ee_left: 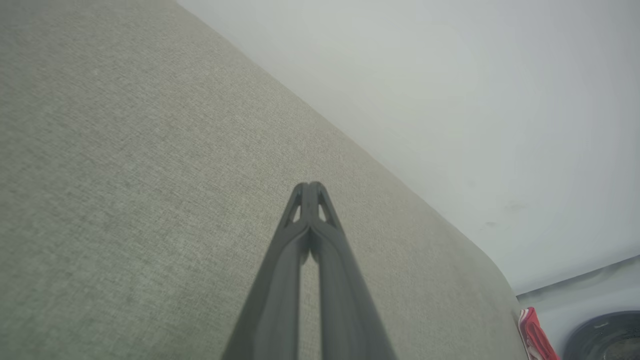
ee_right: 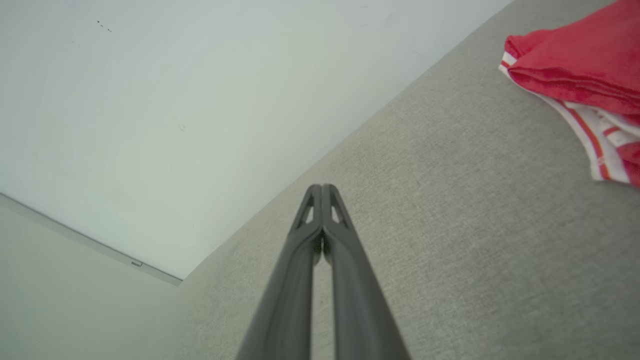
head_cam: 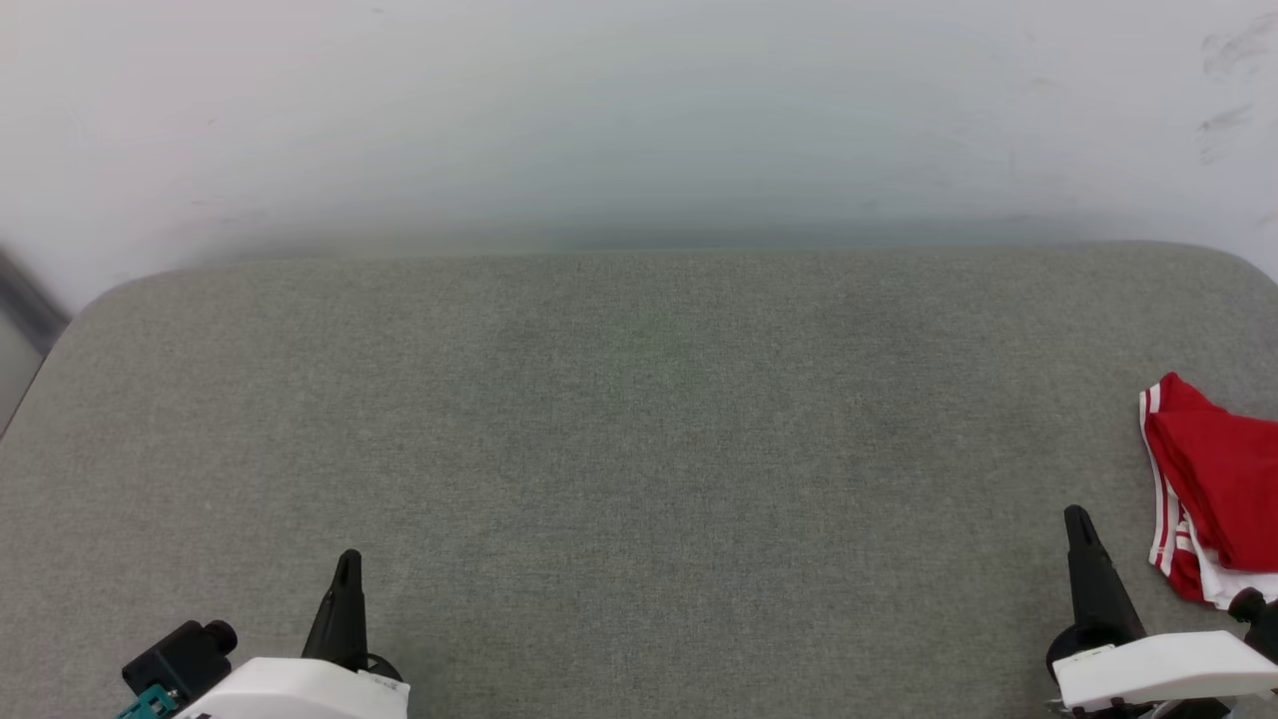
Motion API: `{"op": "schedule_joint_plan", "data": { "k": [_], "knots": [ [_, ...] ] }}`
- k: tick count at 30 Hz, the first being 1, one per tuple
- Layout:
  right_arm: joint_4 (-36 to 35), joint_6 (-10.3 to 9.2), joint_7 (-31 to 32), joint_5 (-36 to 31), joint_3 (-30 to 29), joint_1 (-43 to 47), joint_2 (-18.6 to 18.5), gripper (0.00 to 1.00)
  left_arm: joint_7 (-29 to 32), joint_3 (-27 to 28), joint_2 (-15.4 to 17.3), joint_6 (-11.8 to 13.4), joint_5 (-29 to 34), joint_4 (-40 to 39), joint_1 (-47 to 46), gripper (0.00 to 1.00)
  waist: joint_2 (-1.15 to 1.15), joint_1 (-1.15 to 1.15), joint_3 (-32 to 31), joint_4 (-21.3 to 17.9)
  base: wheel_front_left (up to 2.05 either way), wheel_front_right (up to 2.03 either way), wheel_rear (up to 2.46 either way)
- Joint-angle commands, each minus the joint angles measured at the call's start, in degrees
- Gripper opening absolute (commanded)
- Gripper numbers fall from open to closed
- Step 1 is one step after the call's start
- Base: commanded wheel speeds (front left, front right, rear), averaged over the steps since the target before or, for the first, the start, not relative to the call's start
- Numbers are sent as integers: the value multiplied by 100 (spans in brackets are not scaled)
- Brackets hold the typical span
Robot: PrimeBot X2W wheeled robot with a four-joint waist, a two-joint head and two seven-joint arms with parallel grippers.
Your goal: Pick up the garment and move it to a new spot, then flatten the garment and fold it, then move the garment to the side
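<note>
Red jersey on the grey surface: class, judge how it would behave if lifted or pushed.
Probably floppy: the red jersey lies in soft folds, so it would likely drape when lifted. Pushed, it may bunch rather than slide, since the grey woven surface looks textured.

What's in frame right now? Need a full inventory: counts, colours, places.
soft jersey garment: 1, red with red-and-white striped trim, folded at the right edge of the padded surface, cut off by the head view's edge
padded fabric-covered surface: 1, grey-green, rounded corners, spans the head view
wall: 1, pale, behind the surface
dark round object: 1, black-grey, beyond the surface at the lower right of the left wrist view; too cropped to identify
left gripper: 1, dark fingers, shut, empty, over the surface at lower left
right gripper: 1, dark fingers, shut, empty, at lower right, near the garment but apart from it
</note>
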Motion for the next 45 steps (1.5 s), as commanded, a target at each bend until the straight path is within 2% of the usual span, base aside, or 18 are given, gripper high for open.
{"op": "schedule_joint_plan", "data": {
  "k": [1, 9, 45],
  "knots": [
    [-44, -1, 25, 115, -15, -156, -40, 0, 24, 36, 5, -37, -125, -50, -171, 0, 0, 0, 0, 0, 0, 0, 0],
    [27, -1, 191, 775, -31, -248, -43, 0, 195, 89, 5, -105, -832, 37, -288, 0, 0, 0, 3, -11, 0, 0, 0],
    [260, -2, 744, 2851, -104, -534, -36, 0, 740, 261, 3, -323, -3073, 327, -645, 0, 0, 0, 14, -50, 0, 0, 0]
  ]
}}
